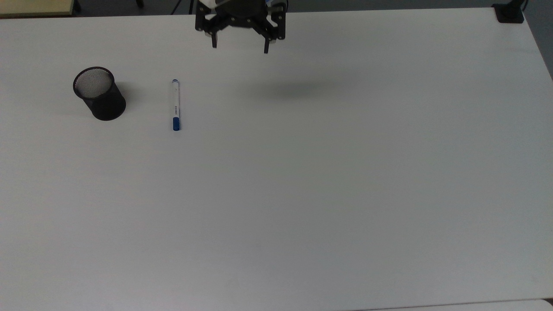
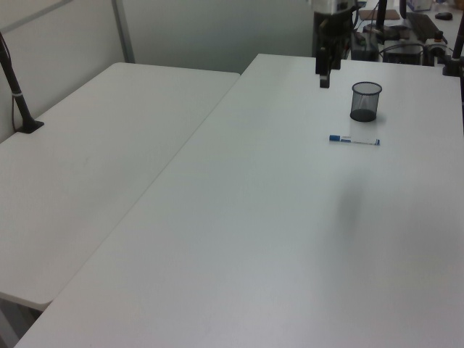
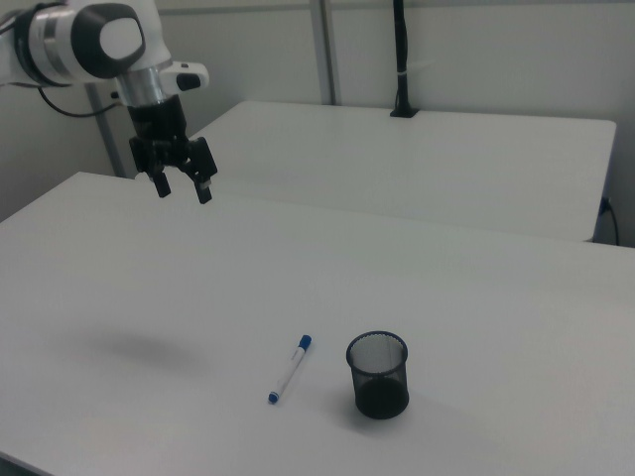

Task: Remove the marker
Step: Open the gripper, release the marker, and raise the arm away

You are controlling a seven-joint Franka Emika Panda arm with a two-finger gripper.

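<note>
The marker (image 1: pixel 175 105) lies flat on the white table (image 1: pixel 302 181), a slim white pen with a blue cap, to the right of the black mesh cup (image 1: pixel 98 93) in the top view. It also shows as the marker (image 2: pixel 354 140) and the marker (image 3: pixel 290 369). My gripper (image 1: pixel 239 46) hangs open and empty high above the table's far edge, well away from the marker. It is also seen as the gripper (image 3: pixel 181 188) and the gripper (image 2: pixel 322 72).
The mesh cup (image 3: pixel 378 374) stands upright close beside the marker. A second white table (image 2: pixel 94 152) adjoins on the left view's left. A black clamp post (image 2: pixel 16 94) stands at its far edge.
</note>
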